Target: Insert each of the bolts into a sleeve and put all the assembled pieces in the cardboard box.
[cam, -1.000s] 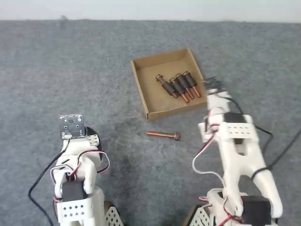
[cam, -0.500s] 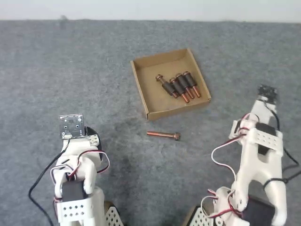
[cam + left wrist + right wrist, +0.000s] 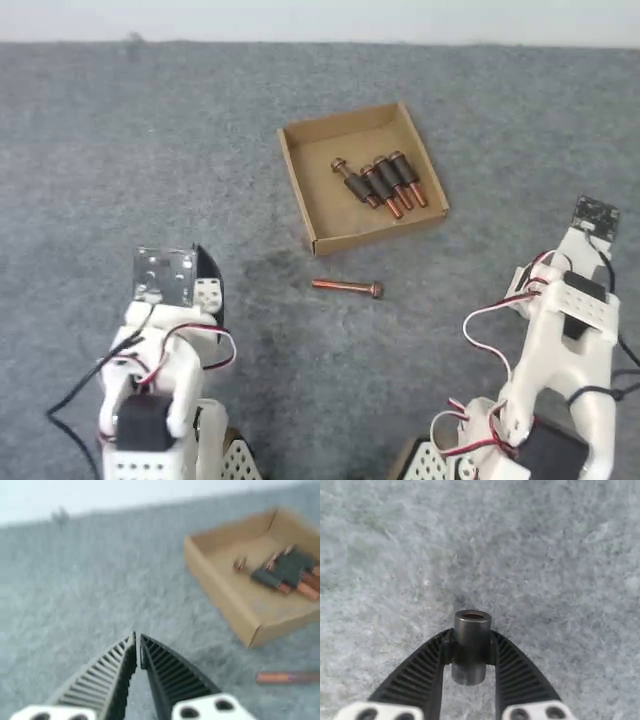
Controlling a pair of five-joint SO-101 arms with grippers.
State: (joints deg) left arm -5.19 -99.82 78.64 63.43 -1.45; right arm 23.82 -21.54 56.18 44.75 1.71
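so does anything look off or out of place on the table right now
Only the bare bolt: it lies on the grey mat just outside the cardboard box, with no sleeve on it, while the assembled pieces lie inside. The right gripper holds a loose sleeve. Nothing looks spilled or damaged.
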